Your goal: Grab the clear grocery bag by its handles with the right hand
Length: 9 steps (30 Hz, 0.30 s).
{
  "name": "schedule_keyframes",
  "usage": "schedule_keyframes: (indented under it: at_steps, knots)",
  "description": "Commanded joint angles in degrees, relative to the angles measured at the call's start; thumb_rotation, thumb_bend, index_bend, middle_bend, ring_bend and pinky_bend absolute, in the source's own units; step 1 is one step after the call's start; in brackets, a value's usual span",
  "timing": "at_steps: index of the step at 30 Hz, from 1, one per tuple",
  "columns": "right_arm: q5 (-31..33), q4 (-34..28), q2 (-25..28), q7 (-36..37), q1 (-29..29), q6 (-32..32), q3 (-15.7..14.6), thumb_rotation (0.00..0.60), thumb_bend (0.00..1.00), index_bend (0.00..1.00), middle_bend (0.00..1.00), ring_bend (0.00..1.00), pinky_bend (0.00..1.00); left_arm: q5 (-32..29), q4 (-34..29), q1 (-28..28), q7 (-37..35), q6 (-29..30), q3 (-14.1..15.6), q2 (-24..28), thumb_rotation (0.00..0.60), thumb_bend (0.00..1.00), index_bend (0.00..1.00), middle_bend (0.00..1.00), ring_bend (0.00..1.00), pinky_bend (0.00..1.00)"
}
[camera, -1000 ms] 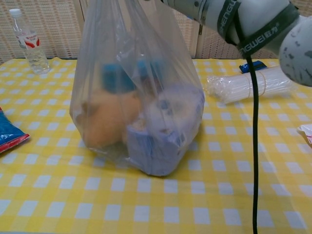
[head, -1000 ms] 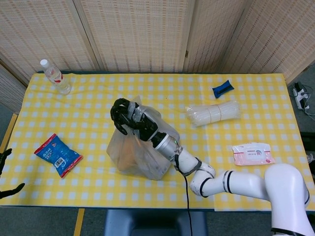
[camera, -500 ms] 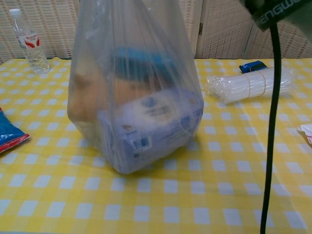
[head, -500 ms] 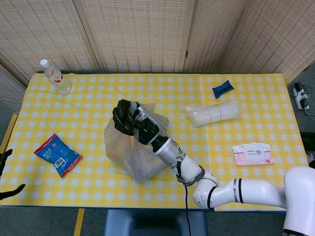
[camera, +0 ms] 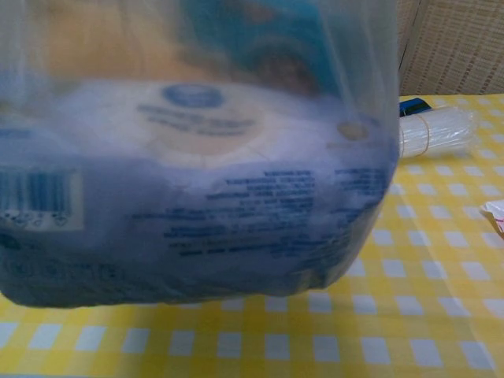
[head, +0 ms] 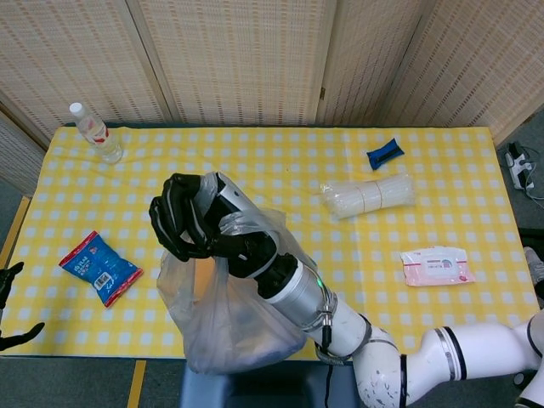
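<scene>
One black right robot hand [head: 189, 223] is clamped around the gathered handles of the clear plastic grocery bag [head: 229, 314], its fingers curled tight over the bunched film. The bag hangs below the fist over the near edge of the yellow-and-white checked worktop [head: 442, 208], its lower end reaching past that edge in the head view. In the chest view the bag [camera: 197, 157] fills most of the picture, close to the camera, with its bottom above the checked cloth; through the film show a white and blue printed package with a barcode, something orange and something blue.

The left robot hand [head: 10, 297] shows only as dark fingers at the far left edge of the head view, off the worktop and apart, holding nothing.

A clear plastic water bottle with a white cap [head: 95, 133] stands at the far left corner. A blue snack packet [head: 99, 268] lies near the left edge. A bundle of white sticks in clear wrap [head: 367, 195] lies right of centre, with a small blue pouch [head: 384, 154] beyond it. A pink and white wipes pack [head: 437, 266] lies near the right edge.
</scene>
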Motion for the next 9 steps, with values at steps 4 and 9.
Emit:
schedule_keyframes:
  at_steps: [4, 9]
  knots:
    - [4.6, -4.0, 0.0, -5.7, 0.3, 2.2, 1.5, 0.600, 0.90, 0.64, 0.74, 0.75, 1.00, 1.4, 0.2, -0.1, -0.7, -0.1, 0.4, 0.1, 0.600, 0.19, 0.00, 0.18, 0.12, 0.01]
    - [4.8, -3.5, -1.4, -6.9, 0.1, 2.1, 1.3, 0.600, 0.90, 0.64, 0.74, 0.75, 1.00, 1.3, 0.4, -0.1, -1.2, -0.2, 0.4, 0.3, 0.600, 0.19, 0.00, 0.18, 0.12, 0.01]
